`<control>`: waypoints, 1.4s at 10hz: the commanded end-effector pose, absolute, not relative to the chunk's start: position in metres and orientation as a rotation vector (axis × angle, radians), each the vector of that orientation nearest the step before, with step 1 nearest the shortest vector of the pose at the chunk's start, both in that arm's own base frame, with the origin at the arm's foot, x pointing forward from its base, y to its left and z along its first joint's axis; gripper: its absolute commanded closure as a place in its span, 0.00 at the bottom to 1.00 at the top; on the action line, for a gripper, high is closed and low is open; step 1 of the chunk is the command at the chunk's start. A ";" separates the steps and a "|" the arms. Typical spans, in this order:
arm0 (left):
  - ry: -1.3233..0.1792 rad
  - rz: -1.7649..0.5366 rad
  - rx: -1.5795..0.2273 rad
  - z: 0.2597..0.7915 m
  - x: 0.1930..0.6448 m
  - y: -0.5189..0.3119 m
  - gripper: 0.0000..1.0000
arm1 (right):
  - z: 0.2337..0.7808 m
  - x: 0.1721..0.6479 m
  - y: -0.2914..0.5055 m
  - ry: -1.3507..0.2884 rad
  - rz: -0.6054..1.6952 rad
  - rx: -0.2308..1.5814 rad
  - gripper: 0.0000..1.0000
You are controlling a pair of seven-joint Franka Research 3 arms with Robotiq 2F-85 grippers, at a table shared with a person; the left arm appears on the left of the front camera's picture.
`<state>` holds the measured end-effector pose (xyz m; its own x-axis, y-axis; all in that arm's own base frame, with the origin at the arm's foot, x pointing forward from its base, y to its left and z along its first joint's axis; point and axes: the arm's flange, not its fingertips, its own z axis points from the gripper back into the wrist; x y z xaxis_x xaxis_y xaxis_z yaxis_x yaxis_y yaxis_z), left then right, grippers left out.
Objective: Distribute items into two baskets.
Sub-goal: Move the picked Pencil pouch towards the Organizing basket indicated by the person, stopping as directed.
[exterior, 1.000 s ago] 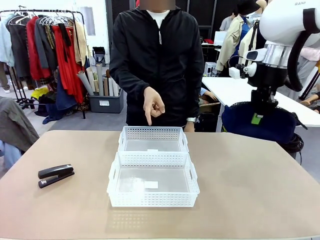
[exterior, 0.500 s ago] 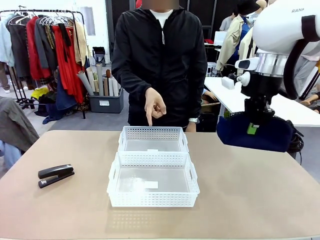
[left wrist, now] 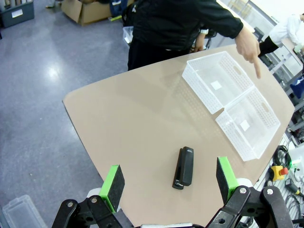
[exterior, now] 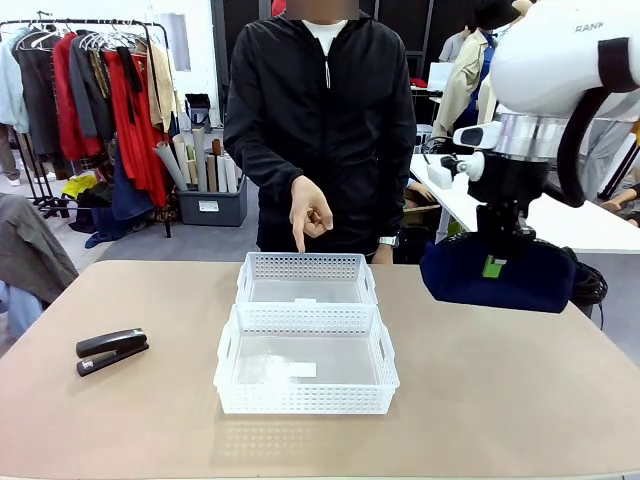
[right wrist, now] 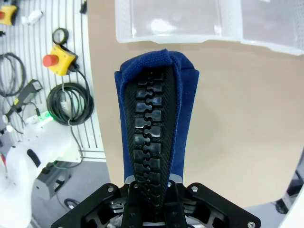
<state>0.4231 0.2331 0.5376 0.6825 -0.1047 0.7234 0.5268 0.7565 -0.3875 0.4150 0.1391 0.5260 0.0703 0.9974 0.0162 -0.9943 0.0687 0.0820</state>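
Now the navy pouch (exterior: 455, 278) is held in the right part of the front frame, pinched along its zip edge by the tightly closed right gripper (exterior: 492, 263) and kept clear above the table (exterior: 520, 390). Over the last second it has been brought lower and toward the frame's centre, so that it is now near the right side of the far basket (exterior: 305, 266). Neither that basket nor the near basket (exterior: 305, 398) is filled yet. A finger of the person's hand (exterior: 308, 212) is pointed down over the far basket, which is judged to be the pouch's intended place. The stapler (exterior: 112, 351) is left lying at the lower left, well apart from both baskets. In the left wrist view it is framed between the pads of the left gripper (left wrist: 169, 176), which is spread wide and holds nothing. One drop is thus judged close, one pickup not yet begun.
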 end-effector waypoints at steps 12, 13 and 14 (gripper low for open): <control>-0.746 -0.379 -0.621 0.539 0.423 0.233 0.00 | 0.474 0.422 0.265 -0.017 1.471 0.082 1.00; -0.746 -0.379 -0.621 0.539 0.423 0.233 0.00 | 0.476 0.422 0.250 -0.011 1.486 0.053 1.00; -0.746 -0.379 -0.621 0.539 0.423 0.233 0.00 | 0.487 0.417 0.201 -0.034 1.465 0.018 1.00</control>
